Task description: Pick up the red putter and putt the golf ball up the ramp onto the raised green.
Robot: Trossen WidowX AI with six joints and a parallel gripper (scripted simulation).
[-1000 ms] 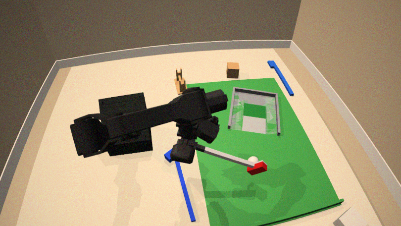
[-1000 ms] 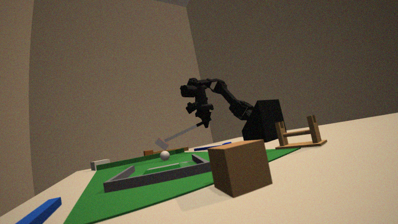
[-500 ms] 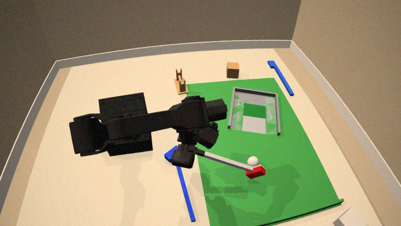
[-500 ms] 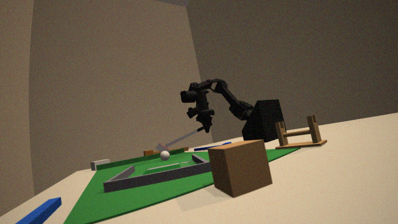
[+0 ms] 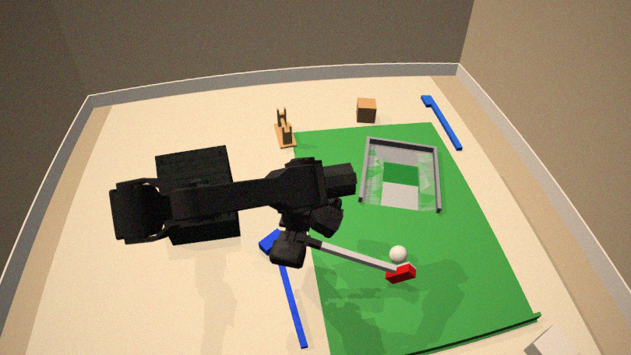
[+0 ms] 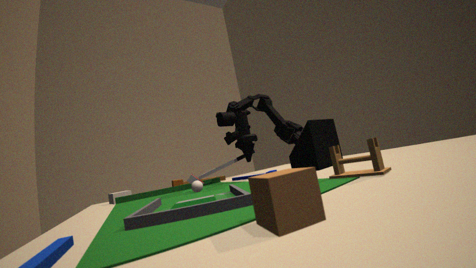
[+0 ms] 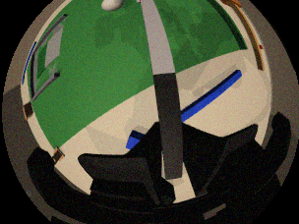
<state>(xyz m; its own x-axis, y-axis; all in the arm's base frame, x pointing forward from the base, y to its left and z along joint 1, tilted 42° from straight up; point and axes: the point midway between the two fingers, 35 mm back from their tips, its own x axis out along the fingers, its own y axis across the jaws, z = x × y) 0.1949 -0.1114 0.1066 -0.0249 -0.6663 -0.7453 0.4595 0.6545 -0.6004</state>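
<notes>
My gripper (image 5: pixel 309 240) (image 6: pixel 248 157) (image 7: pixel 165 124) is shut on the dark grip of the red putter, above the mat's near-arm edge. The putter's pale shaft (image 5: pixel 357 256) (image 6: pixel 218 168) (image 7: pixel 158 44) slants down to its red head (image 5: pixel 400 273), which is low over the mat. The white golf ball (image 5: pixel 397 254) (image 6: pixel 197 186) (image 7: pixel 112 4) is close beside the head, on the side facing the ramp. I cannot tell if they touch. The pale ramp (image 5: pixel 399 196) (image 7: pixel 54 46) leads to the raised green (image 5: pixel 400 173), inside grey walls.
A blue putter (image 5: pixel 292 304) (image 7: pixel 211 95) lies by the mat below the arm. Another blue putter (image 5: pixel 445 125) (image 6: pixel 50 253) lies beyond the ramp. A wooden block (image 5: pixel 366 110) (image 6: pixel 286 199) and an empty wooden stand (image 5: pixel 287 144) (image 6: pixel 359 173) are near the mat's far edge.
</notes>
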